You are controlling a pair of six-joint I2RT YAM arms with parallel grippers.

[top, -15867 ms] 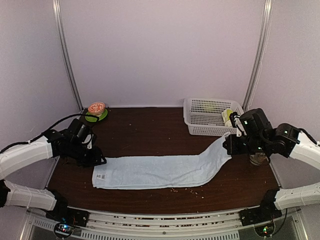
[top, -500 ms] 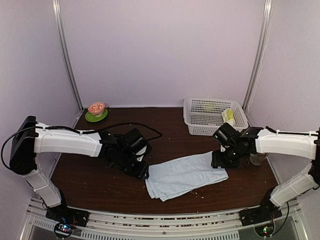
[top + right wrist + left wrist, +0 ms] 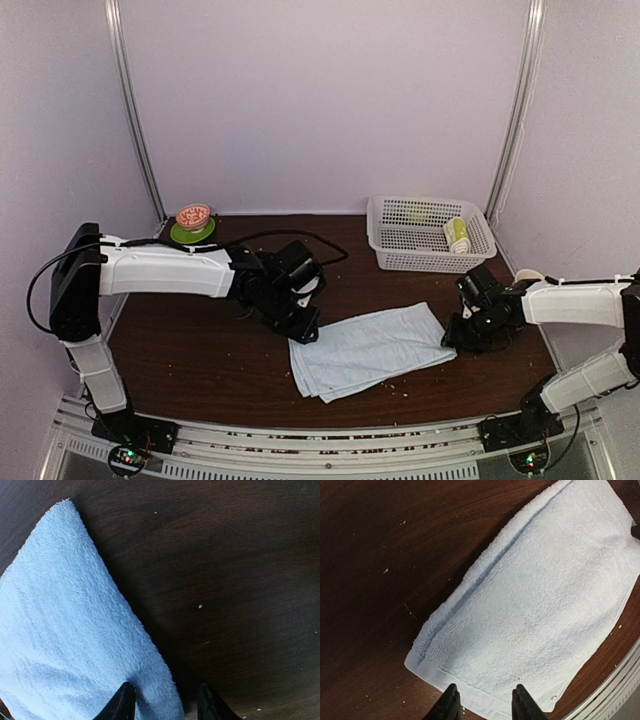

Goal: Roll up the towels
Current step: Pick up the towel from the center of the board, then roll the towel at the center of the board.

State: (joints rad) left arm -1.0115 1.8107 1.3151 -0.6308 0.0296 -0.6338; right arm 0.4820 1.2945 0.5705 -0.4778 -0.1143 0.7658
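The pale-blue towel (image 3: pixel 368 348) lies folded over on the dark wooden table (image 3: pixel 200 360), slanting from near left to far right. My left gripper (image 3: pixel 305 328) is at its left hem, open; in the left wrist view the towel (image 3: pixel 540 610) spreads out past the two fingertips of that gripper (image 3: pixel 485 690), which holds nothing. My right gripper (image 3: pixel 455 340) is low at the towel's right corner, open. In the right wrist view the towel's edge (image 3: pixel 75 630) runs under the gap of that gripper (image 3: pixel 165 687). The lime-green container lies in the basket.
A white slotted basket (image 3: pixel 410 235) stands at the back right. A green saucer with an orange bowl (image 3: pixel 192 222) sits in the back left corner. The left arm's black cable (image 3: pixel 290 240) loops over the table behind it. Crumbs dot the wood near the front edge.
Since the earliest frame the long spread towel has been folded to about half its length. In the last half second the left gripper shifted right and the right gripper drew back to the towel's corner.
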